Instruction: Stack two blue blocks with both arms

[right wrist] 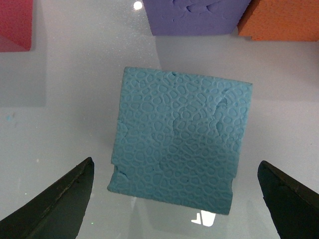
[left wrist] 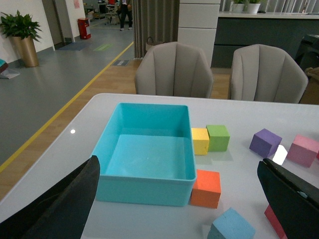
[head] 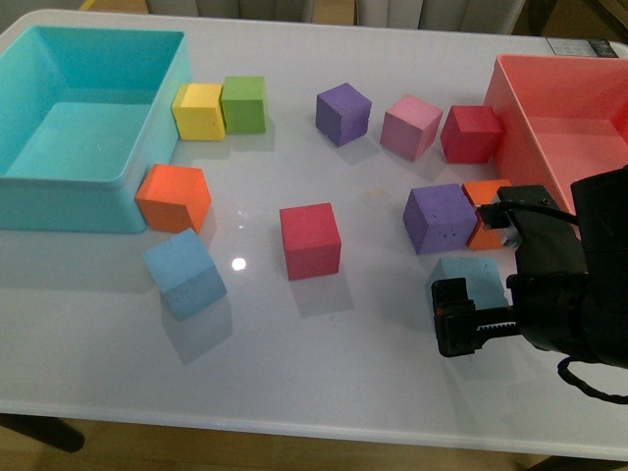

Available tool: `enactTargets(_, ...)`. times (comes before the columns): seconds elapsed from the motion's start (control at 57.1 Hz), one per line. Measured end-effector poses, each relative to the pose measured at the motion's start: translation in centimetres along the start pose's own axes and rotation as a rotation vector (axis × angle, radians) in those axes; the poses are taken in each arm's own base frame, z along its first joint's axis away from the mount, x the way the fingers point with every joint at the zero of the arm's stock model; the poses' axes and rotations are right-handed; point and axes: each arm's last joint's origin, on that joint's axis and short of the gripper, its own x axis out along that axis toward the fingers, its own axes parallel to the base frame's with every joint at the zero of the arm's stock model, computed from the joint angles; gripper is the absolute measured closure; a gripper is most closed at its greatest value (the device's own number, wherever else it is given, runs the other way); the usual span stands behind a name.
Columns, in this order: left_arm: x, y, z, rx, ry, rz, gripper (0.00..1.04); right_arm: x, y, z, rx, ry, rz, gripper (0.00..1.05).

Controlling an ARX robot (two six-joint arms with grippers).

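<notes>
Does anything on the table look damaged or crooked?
Yes. The blue block under the right gripper has a ragged, chipped corner and sits turned askew to the open jaws. The purple cube nearby shows dents on its face.

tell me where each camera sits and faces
front: on the body, looking down across the table; right claw shows low right.
left wrist: above the table, facing the turquoise bin; open left claw shows.
right wrist: looking down at a blue block; open right claw shows.
shared: front and right wrist both see that block.
</notes>
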Motion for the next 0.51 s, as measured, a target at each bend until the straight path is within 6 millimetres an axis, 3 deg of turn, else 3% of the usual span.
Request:
enactTargets(0.105, 0.0, 0.0, 0.0, 0.0, 0.0, 0.0, 0.09, 0.2, 0.0, -0.1, 0.0, 0.007, -0.008, 0.11)
enactTargets(0.351, 0.0, 0.0, 0.0, 0.0, 0.0, 0.0, 0.09, -0.2, 0.0, -0.5, -0.01, 0.015, -0.001, 0.47)
enactTargets(0.508, 0.0, 0.0, 0.0, 0.0, 0.0, 0.0, 0.09, -2.2, 0.0, -0.7, -0.05, 0.007, 0.025, 0.63)
